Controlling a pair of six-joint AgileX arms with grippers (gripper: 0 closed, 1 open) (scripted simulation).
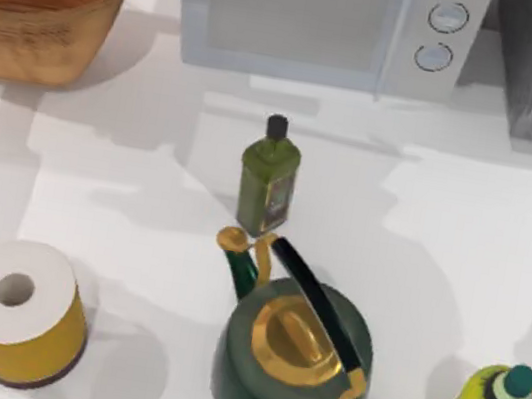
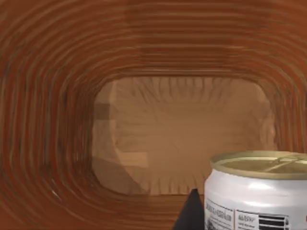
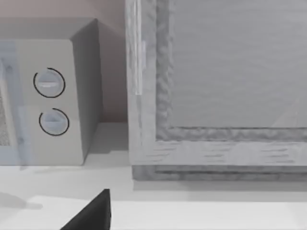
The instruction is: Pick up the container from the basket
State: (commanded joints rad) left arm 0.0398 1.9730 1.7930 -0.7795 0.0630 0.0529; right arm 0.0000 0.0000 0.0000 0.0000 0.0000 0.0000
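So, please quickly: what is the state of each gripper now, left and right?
Left gripper: inside the basket, beside the container; open or shut cannot be told.
Right gripper: near the microwave; cannot be told.

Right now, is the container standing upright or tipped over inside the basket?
Tipped over. In the left wrist view the container shows its gold-rimmed lid facing sideways, with label text below, in front of the basket ribbed wall.

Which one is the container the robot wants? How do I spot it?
Find the big woven basket at the table's far left corner. Inside it, the left wrist view shows the container: a small white can with a gold lid, unlike the green bottles out on the table.
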